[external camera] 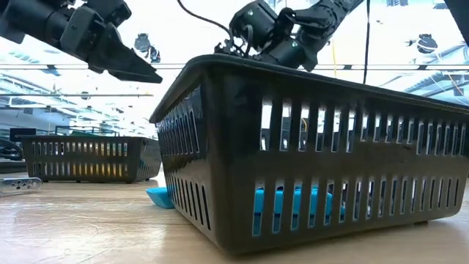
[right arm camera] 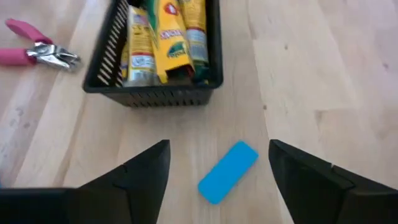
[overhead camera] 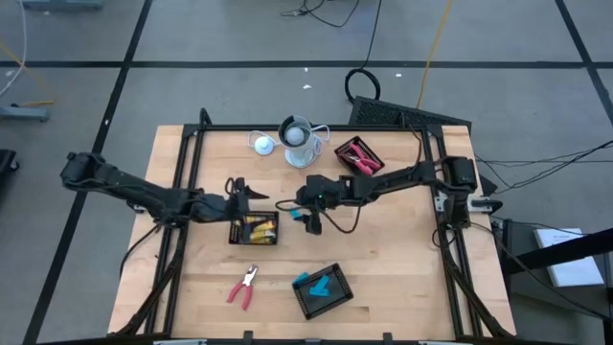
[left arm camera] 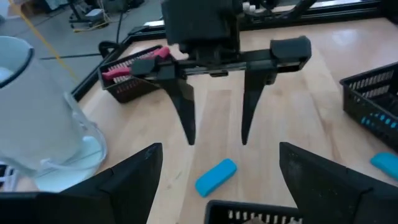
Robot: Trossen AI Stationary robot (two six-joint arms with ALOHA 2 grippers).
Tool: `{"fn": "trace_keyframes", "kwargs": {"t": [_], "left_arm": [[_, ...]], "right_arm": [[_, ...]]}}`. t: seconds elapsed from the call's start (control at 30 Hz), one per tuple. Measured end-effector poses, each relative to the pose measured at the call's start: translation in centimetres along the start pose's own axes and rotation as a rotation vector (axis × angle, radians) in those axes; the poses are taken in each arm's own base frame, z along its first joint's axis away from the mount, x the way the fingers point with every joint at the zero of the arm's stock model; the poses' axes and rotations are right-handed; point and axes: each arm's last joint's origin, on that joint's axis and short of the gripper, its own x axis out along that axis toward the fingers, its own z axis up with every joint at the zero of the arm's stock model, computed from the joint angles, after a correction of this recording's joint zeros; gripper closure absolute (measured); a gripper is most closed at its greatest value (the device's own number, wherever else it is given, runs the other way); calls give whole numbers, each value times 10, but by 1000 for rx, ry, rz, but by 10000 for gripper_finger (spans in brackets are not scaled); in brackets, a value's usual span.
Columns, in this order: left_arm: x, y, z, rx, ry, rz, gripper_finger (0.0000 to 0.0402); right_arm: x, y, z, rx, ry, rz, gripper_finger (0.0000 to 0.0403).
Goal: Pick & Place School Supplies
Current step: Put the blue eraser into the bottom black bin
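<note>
A loose light-blue oblong piece (right arm camera: 228, 171) lies flat on the wood between the trays, also seen in the left wrist view (left arm camera: 216, 177). My right gripper (right arm camera: 217, 186) hangs open just above it, fingers pointing down on either side, not touching; the left wrist view shows this gripper (left arm camera: 216, 140) from the front. My left gripper (overhead camera: 251, 195) is open, over the far edge of the tray of yellow-and-black pieces (overhead camera: 254, 230). Red-handled pliers (overhead camera: 244, 286) lie on the table. More blue pieces sit in the near tray (overhead camera: 321, 289).
A tray with red-handled tools (overhead camera: 359, 156) stands at the far right. The pale cup (overhead camera: 299, 139) and white disc (overhead camera: 261, 144) stand at the far edge. One blue piece (external camera: 157, 196) lies beside the near tray (external camera: 308, 147). Bare wood lies right of the right gripper.
</note>
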Motion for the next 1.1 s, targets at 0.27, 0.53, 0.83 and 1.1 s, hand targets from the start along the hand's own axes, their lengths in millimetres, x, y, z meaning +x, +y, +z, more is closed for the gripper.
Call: {"fn": "trace_keyframes", "kwargs": {"t": [0.27, 0.53, 0.83, 1.1], "left_arm": [[-8, 4, 2, 8, -26, 11, 76], [-9, 4, 2, 13, -25, 11, 76], [-9, 4, 2, 15, -20, 11, 76], [-9, 4, 0, 19, -9, 11, 76]], "right_arm": [[18, -13, -9, 71, 24, 5, 133], [29, -21, -12, 112, 81, 15, 133], [48, -20, -24, 121, 155, 40, 133], [60, -10, -27, 83, 183, 29, 137]]}}
